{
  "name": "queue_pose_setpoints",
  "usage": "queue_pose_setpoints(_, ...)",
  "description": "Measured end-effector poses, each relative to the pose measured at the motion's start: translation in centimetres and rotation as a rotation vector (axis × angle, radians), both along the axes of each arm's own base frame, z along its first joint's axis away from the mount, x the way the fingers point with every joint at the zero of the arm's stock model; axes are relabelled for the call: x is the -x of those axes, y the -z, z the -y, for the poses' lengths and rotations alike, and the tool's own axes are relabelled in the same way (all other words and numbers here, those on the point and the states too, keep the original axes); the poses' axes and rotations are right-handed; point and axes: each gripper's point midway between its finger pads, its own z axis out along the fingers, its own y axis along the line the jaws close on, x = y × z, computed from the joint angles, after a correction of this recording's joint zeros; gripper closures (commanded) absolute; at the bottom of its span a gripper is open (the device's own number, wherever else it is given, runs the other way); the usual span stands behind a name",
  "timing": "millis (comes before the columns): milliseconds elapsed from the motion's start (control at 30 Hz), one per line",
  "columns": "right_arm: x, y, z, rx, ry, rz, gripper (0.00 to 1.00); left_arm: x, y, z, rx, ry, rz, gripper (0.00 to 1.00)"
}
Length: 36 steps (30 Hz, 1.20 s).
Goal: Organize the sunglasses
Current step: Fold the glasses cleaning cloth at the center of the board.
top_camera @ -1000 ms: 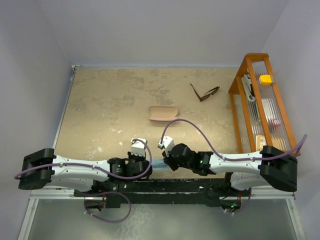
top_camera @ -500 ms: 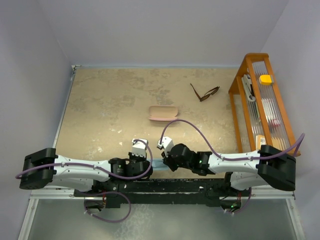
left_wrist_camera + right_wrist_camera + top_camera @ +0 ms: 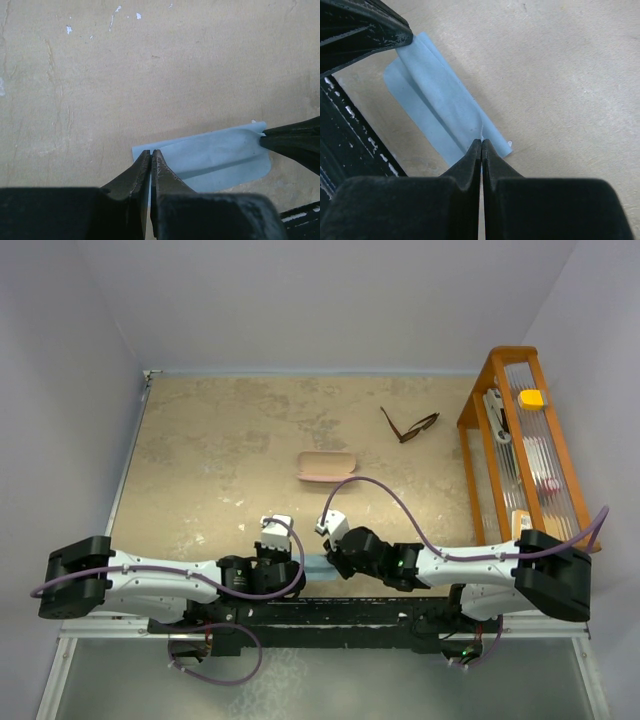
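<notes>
Both arms are bent low over the near edge of the table (image 3: 220, 440), busy with the light blue cloth (image 3: 215, 157) rather than the glasses. The left gripper (image 3: 151, 152) has its fingers pinched tight together on one end of the cloth. The right gripper (image 3: 481, 144) is closed just as tightly on the opposite end, so the cloth stretches between them with a soft lengthwise crease. It lies on or just over the tabletop; I cannot tell which. The sunglasses (image 3: 410, 427) lie well apart from all this, far back on the right side of the table near the wooden rack (image 3: 476, 390), temple arms spread open, touched by nothing. The pink case (image 3: 326, 466) sits by itself around the middle of the table, between the arms and the glasses, and looks open from above. To my eye the job is at an early stage: the cloth is being dealt with, perhaps folded. The glasses themselves have yet to be folded, picked up and put away, and the case is already open.
</notes>
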Motion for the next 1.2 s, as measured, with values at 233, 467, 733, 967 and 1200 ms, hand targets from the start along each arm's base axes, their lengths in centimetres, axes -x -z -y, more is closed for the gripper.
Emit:
queue_pose_setpoints(233,-1.3,0.1,0.2,0.023,0.032,0.044,1.00,-0.8,-0.6,0.0,0.000,-0.022,0.051,1.00)
queue_pose_setpoints(467,-3.4,-0.3,0.1,0.017,0.074,0.068,1.00,-1.5,-0.9,0.3,-0.016,-0.027,0.083,1.00)
queue_pose_setpoints(733,-4.5,-0.8,-0.1,0.002,0.092,0.085,1.00,-3.3,-1.4,-0.2,-0.015,-0.071,0.104,1.00)
queue_pose_setpoints(967,-5.1,-0.2,0.0,0.018,0.101,0.081,1.00,-5.1,-1.5,-0.6,-0.017,-0.100,0.106,1.00)
queue_pose_setpoints(1200,-6.1,-0.5,-0.1,0.006,0.122,0.094,1.00,-5.3,-0.7,-0.2,-0.032,-0.084,0.093,1.00)
